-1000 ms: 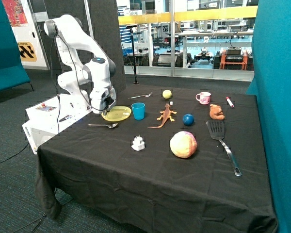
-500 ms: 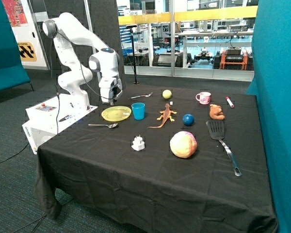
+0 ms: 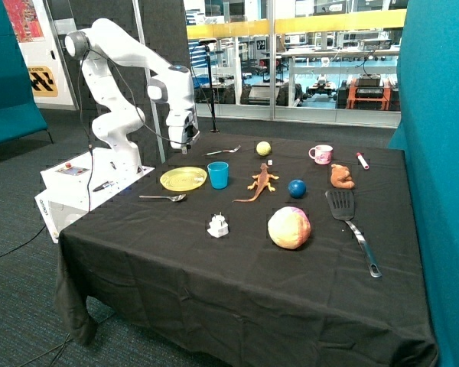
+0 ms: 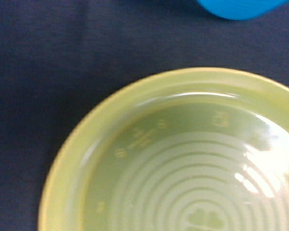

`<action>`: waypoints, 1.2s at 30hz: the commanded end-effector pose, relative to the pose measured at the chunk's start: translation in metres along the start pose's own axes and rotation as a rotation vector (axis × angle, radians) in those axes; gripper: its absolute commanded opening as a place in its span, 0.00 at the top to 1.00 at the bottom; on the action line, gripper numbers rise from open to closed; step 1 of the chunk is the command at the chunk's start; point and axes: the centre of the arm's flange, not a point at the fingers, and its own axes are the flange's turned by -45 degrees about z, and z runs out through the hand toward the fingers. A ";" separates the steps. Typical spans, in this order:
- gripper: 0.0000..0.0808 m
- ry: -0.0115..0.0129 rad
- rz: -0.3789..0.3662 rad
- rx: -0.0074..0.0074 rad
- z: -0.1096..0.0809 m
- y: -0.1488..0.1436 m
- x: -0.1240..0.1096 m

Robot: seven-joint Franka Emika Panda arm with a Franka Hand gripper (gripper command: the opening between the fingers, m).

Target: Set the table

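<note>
A yellow-green plate [image 3: 183, 179] lies on the black cloth near the robot's side of the table, and it fills the wrist view [image 4: 111, 125]. A blue cup [image 3: 218, 174] stands right beside it, its edge just showing in the wrist view [image 4: 241, 7]. A spoon [image 3: 163, 198] lies in front of the plate. A fork [image 3: 224, 151] lies behind the cup. A pink mug [image 3: 320, 154] stands at the back. My gripper [image 3: 190, 142] hangs in the air above the table's back corner, behind the plate and apart from it, holding nothing I can see.
On the cloth are an orange toy lizard [image 3: 260, 182], a blue ball [image 3: 296, 187], a yellow ball [image 3: 263, 148], a brown teddy [image 3: 340, 176], a black spatula [image 3: 350, 222], a big orange-pink ball [image 3: 289, 227], a small white object [image 3: 218, 225] and a marker [image 3: 362, 160].
The gripper has risen from the plate's rim and moved up and toward the back of the table. The plate stays flat where it was.
</note>
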 end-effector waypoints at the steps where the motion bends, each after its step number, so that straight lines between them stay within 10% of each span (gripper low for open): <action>1: 0.63 0.0025 -0.065 0.0043 -0.008 -0.048 0.006; 36: 0.46 0.0032 -0.379 0.0039 -0.029 -0.229 0.038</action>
